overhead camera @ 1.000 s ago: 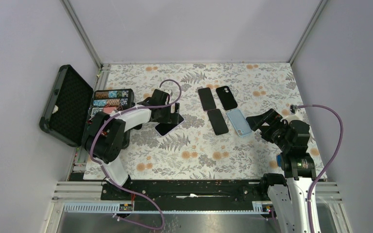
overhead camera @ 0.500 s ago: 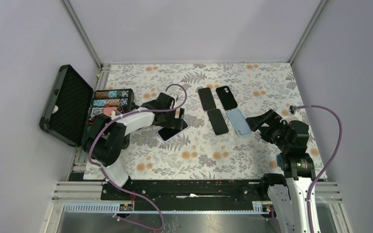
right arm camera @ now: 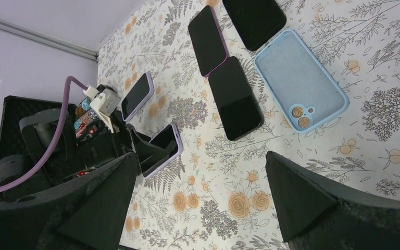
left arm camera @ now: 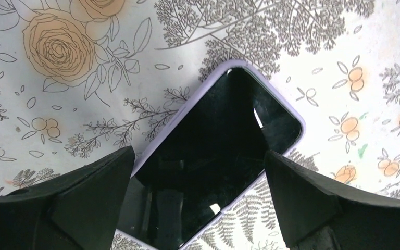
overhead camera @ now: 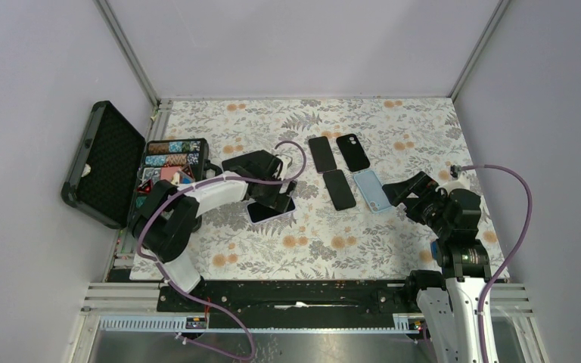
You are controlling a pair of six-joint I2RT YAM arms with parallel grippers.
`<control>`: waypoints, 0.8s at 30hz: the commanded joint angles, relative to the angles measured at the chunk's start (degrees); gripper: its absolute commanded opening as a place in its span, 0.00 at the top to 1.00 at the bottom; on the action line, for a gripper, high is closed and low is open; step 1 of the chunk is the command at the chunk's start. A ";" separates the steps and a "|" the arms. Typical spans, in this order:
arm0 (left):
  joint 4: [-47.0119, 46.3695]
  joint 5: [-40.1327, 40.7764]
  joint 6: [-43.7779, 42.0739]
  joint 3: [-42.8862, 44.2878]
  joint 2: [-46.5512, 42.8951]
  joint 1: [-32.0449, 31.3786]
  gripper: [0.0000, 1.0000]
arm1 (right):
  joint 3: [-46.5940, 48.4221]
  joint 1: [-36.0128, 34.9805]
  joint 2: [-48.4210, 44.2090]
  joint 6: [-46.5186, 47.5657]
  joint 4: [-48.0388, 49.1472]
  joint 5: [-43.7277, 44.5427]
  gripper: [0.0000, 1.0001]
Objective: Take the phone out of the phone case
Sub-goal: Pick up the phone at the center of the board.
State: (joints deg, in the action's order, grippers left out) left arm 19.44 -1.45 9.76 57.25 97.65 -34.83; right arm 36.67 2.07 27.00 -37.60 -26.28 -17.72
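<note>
The phone [left arm camera: 224, 130] lies screen up on the counter [overhead camera: 310, 242], toward its left half, seated in a lilac case [left arm camera: 242, 63] whose rim shows around the dark glass. It lies at a slant to the counter's edges. The left hand [left arm camera: 198, 159] hangs right over it with its fingers spread as wide as they go, one dark finger [left arm camera: 83, 198] on each side of the phone in the wrist view. It holds nothing, and I cannot tell whether either tip touches the case. The right hand [right arm camera: 199, 156] is also fully open and empty. It sits above the right side of the counter, near an empty blue case [overhead camera: 371, 190] that lies inside up, camera cutout toward the near edge. Just left of that case is a black phone [overhead camera: 340, 189], and another black phone and an empty black case lie side by side farther back. None of them touches the right hand. In the right wrist view, another lilac-edged phone [right arm camera: 135, 96] lies flat just beyond the left arm. At the counter's left edge stands a black box [overhead camera: 106, 162], its foam-lined lid open and leaning outward. Several patterned cases are packed in its tray [overhead camera: 172, 155].
</note>
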 commanded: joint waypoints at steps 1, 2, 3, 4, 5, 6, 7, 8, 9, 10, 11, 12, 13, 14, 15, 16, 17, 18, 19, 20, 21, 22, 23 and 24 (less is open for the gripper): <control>0.94 0.57 -8.07 0.59 -4.13 -0.56 0.01 | 0.32 0.22 0.58 2.07 1.45 -1.66 0.00; 0.73 0.44 -10.10 0.21 -4.66 -0.59 0.01 | 0.24 0.22 0.78 2.26 1.43 -1.63 0.00; 0.65 -0.50 -13.05 -0.12 -5.17 -0.67 0.01 | 0.10 0.22 1.11 2.48 1.55 -1.67 0.00; 0.53 -1.88 -15.93 -0.36 -5.40 -0.63 0.01 | -0.09 0.22 1.62 2.55 1.77 -1.92 0.00; 0.74 -3.18 -18.08 -0.12 -5.21 -0.67 0.01 | -0.53 0.22 2.00 2.51 2.32 -2.35 0.00; 1.76 -3.63 -19.63 0.81 -4.35 -0.68 0.01 | -0.97 0.22 2.41 2.35 3.01 -2.84 0.00; 2.64 -4.25 -21.36 2.06 -3.52 -0.72 0.01 | -1.28 0.22 2.83 2.30 3.58 -3.44 0.00; 3.36 -5.15 -22.64 3.01 -2.38 -0.76 0.01 | -1.31 0.22 3.14 2.36 3.83 -4.09 0.00; 4.05 -5.99 -23.83 3.78 -1.37 -0.77 0.01 | -1.32 0.22 3.41 2.50 3.78 -4.30 0.00; 4.45 -6.30 -24.55 4.45 -0.50 -0.83 0.01 | -1.24 0.22 3.42 2.83 3.65 -4.30 0.00; 4.73 -7.25 -25.24 4.82 0.16 -0.85 0.01 | -1.12 0.22 3.40 3.07 3.40 -4.10 0.00; 5.33 -8.38 -25.92 5.09 0.51 -0.90 0.01 | -1.05 0.22 3.29 3.22 3.13 -3.56 0.00; 5.83 -9.17 -26.63 5.10 0.49 -1.08 0.01 | -1.17 0.22 3.12 3.26 3.16 -3.31 0.00; 5.96 -9.93 -27.73 4.83 0.13 -1.40 0.01 | -1.21 0.22 3.06 3.26 3.17 -3.10 0.00; 5.76 -10.75 -29.16 4.32 -0.41 -1.89 0.01 | -1.25 0.22 2.99 3.08 3.16 -3.05 0.00; 5.75 -11.27 -30.06 3.99 -0.93 -2.24 0.01 | -1.28 0.22 3.09 2.99 3.14 -3.25 0.00; 6.14 -11.82 -30.86 4.11 -1.01 -2.46 0.01 | -1.25 0.22 3.11 2.98 3.15 -3.35 0.00; 7.18 -12.25 -31.36 4.46 -0.55 -2.52 0.01 | -1.29 0.22 3.06 3.04 3.13 -3.35 0.00; 8.59 -12.25 -31.97 5.26 0.32 -2.52 0.01 | -1.31 0.22 2.93 3.05 3.09 -3.30 0.00; 9.65 -11.64 -32.22 6.58 1.37 -2.52 0.01 | -1.32 0.22 2.74 3.06 3.08 -3.28 0.00; 10.51 -10.99 -32.38 7.51 2.48 -2.52 0.01 | -1.40 0.22 2.54 3.06 3.06 -3.22 0.00; 11.47 -10.72 -32.66 8.42 3.69 -2.52 0.01 | -1.33 0.22 2.42 3.06 3.06 -3.18 0.00; 12.32 -10.82 -33.08 9.20 4.75 -2.45 0.01 | -1.33 0.22 2.34 3.07 3.01 -3.20 0.00; 12.95 -10.66 -33.27 9.84 5.87 -2.44 0.01 | -1.27 0.22 2.32 3.11 2.97 -3.10 0.00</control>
State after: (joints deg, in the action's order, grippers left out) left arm 29.04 -10.52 -20.25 63.05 100.07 -37.21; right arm 35.31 2.07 29.95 -35.79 -24.91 -20.21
